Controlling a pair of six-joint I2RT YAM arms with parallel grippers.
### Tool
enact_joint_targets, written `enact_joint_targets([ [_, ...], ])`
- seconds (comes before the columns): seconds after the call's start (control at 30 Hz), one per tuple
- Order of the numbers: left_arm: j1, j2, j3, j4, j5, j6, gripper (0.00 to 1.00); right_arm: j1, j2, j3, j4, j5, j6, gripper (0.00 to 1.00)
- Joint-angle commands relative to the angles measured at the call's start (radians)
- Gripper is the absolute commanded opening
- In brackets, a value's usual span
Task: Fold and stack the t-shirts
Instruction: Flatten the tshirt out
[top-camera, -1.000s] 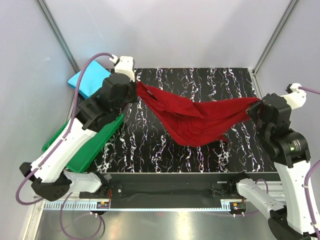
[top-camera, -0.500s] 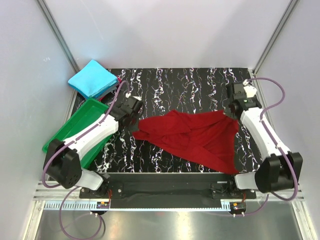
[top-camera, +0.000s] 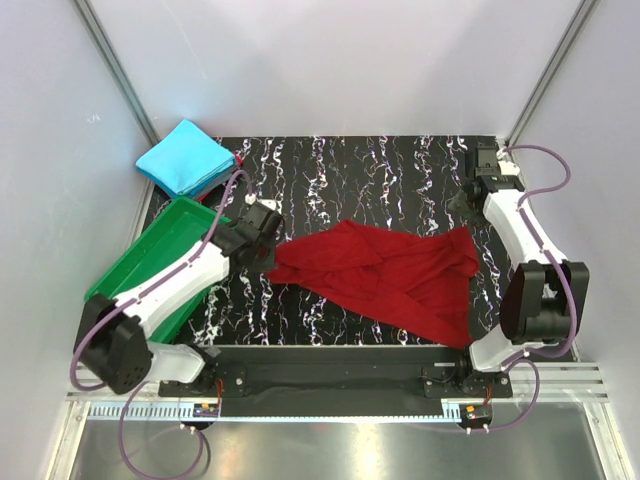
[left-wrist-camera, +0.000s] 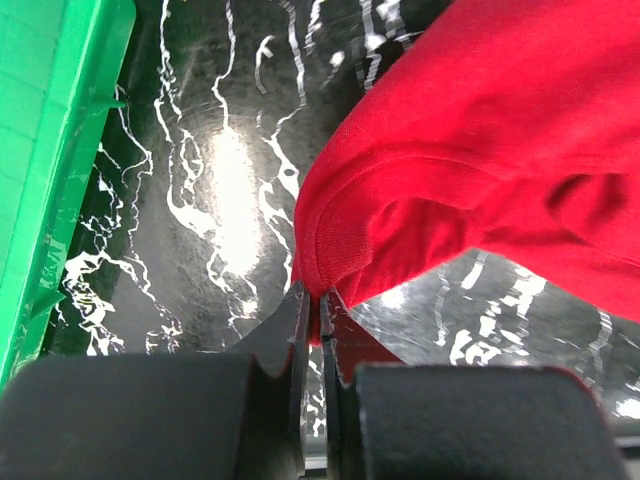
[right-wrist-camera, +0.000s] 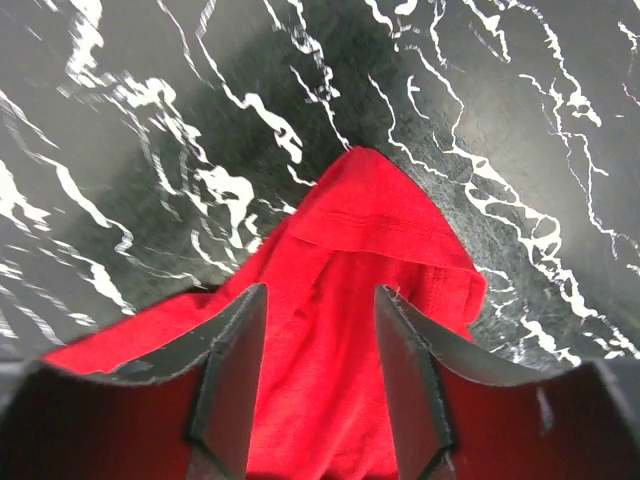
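- Bright cyan-blue cloth t-shirt (top-camera: 185, 158): it lies folded into a flat square at the far left corner of the scene, beyond the green plastic tray (top-camera: 150, 255). This part of the task appears done.
- Dark red cloth t-shirt (top-camera: 385, 275): it lies spread but rumpled on the black, white-veined counter (top-camera: 400, 160), between the two arms. Creases and overlapping layers cross its middle, and no fold is made yet.
- Left pincer (left-wrist-camera: 312, 300): the jaws are all but closed, nipping the hem at the red shirt's left edge. The pincer sits low over the counter, near the tray.
- Right pincer (right-wrist-camera: 320, 290): the jaws stand well apart and hold nothing. The red shirt's right corner lies flat on the counter beneath them.
- Progress, as a judgement: roughly halfway. The red shirt is yet to be smoothed flat and folded to a square. The two squares must then be laid one upon the other to form the stack.
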Motion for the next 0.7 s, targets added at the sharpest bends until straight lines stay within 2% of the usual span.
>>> enact_joint_targets([
  [0.0, -0.021, -0.085, 0.028, 0.002, -0.019, -0.015, 0.04, 0.000, -0.086, 0.013, -0.043, 0.041, 0.103, 0.56],
  [0.13, -0.034, -0.112, 0.007, -0.001, -0.021, -0.009, 0.00, -0.004, -0.181, -0.162, -0.011, -0.039, 0.348, 0.56],
  [0.27, -0.043, -0.145, -0.021, -0.009, -0.024, -0.003, 0.00, -0.049, -0.205, -0.241, 0.029, -0.051, 0.576, 0.54],
  [0.33, -0.050, -0.184, -0.039, -0.023, -0.030, -0.007, 0.00, -0.060, -0.181, -0.244, 0.052, -0.064, 0.629, 0.53],
  [0.43, -0.054, -0.246, -0.065, -0.032, -0.027, -0.010, 0.00, -0.060, -0.117, -0.216, 0.127, -0.111, 0.613, 0.52],
  [0.5, -0.055, -0.286, -0.075, -0.032, 0.000, -0.004, 0.00, -0.060, -0.016, -0.179, 0.162, -0.181, 0.516, 0.51],
  [0.53, -0.055, -0.297, -0.081, -0.032, 0.020, -0.003, 0.00, -0.059, 0.015, -0.163, 0.208, -0.223, 0.449, 0.47],
  [0.57, -0.055, -0.306, -0.084, -0.032, 0.028, 0.000, 0.00, -0.059, 0.061, -0.168, 0.262, -0.328, 0.301, 0.42],
  [0.67, -0.055, -0.343, -0.098, -0.031, 0.020, 0.013, 0.00, -0.056, 0.069, -0.257, 0.413, -0.395, 0.188, 0.35],
])
